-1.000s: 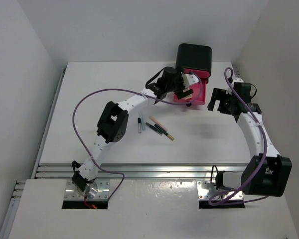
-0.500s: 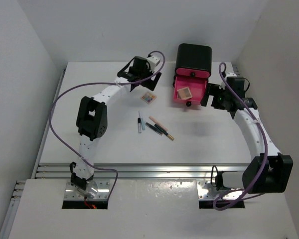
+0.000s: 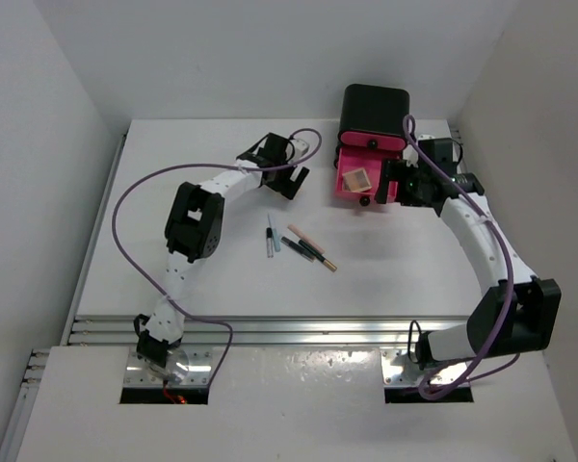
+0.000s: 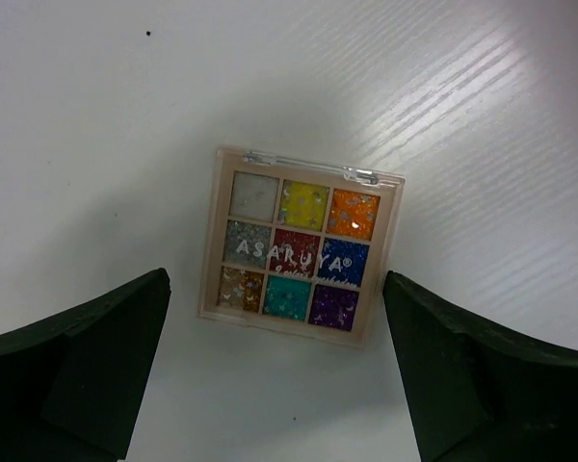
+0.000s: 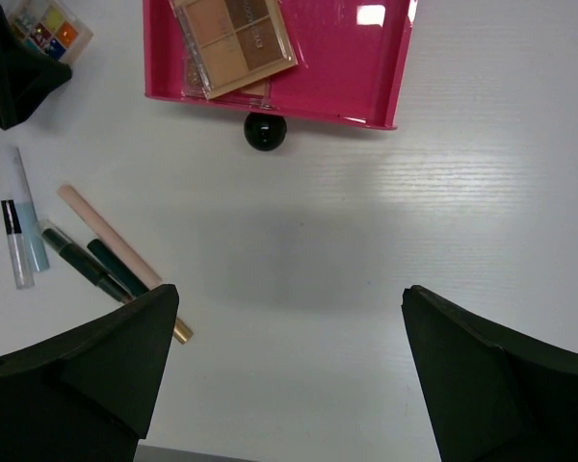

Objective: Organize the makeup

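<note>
A multicoloured palette (image 4: 303, 245) lies flat on the white table, between the open fingers of my left gripper (image 4: 275, 279), which hovers over it without touching. In the top view the left gripper (image 3: 291, 180) covers it. A brown palette (image 5: 233, 38) lies in the open pink drawer (image 5: 347, 58). My right gripper (image 5: 291, 289) is open and empty, just right of the drawer (image 3: 376, 188) in the top view (image 3: 393, 183). Several thin sticks lie mid-table: silver-blue (image 3: 270, 236), peach (image 3: 302, 233), black (image 3: 301, 248). The orange tube is out of view.
The black box (image 3: 376, 111) stands at the back of the table, its drawer pulled out toward me with a black knob (image 5: 265, 131). A purple cable (image 3: 144, 207) loops along the left arm. Walls close in the table on three sides.
My left gripper left the drawer, swung left, and has now come over the multicoloured palette on the table. My right gripper moved left, up to the drawer's right side.
</note>
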`<action>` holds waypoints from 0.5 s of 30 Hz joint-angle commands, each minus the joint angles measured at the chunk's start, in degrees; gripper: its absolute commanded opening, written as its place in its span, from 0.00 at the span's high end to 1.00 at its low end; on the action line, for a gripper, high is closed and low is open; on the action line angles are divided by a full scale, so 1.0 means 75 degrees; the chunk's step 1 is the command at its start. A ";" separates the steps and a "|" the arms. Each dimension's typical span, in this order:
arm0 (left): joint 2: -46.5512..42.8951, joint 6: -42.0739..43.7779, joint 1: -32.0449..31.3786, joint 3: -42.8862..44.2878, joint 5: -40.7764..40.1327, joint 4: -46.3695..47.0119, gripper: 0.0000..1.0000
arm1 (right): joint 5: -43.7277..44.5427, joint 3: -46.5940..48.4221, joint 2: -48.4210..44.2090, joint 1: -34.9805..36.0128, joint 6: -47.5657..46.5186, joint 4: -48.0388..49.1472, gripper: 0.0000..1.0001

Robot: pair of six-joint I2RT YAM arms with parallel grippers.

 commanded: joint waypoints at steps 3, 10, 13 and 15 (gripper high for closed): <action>0.0452 -0.0053 -0.0010 0.0699 0.0159 0.0005 0.01 | 0.0297 0.0430 0.0134 0.0035 -0.0354 -0.0233 0.00; 0.0827 -0.0277 -0.0010 0.0934 0.0675 -0.0707 0.01 | 0.0496 0.0430 0.0146 0.0046 -0.0799 -0.0210 0.00; 0.0828 -0.0277 -0.0010 0.1004 0.0758 -0.1001 0.06 | 0.0543 0.0442 0.0169 0.0011 -0.0905 -0.0233 0.00; 0.0828 -0.0113 -0.0010 0.1004 0.0664 -0.1283 0.14 | 0.0543 0.0442 0.0158 -0.0001 -0.0929 -0.0198 0.00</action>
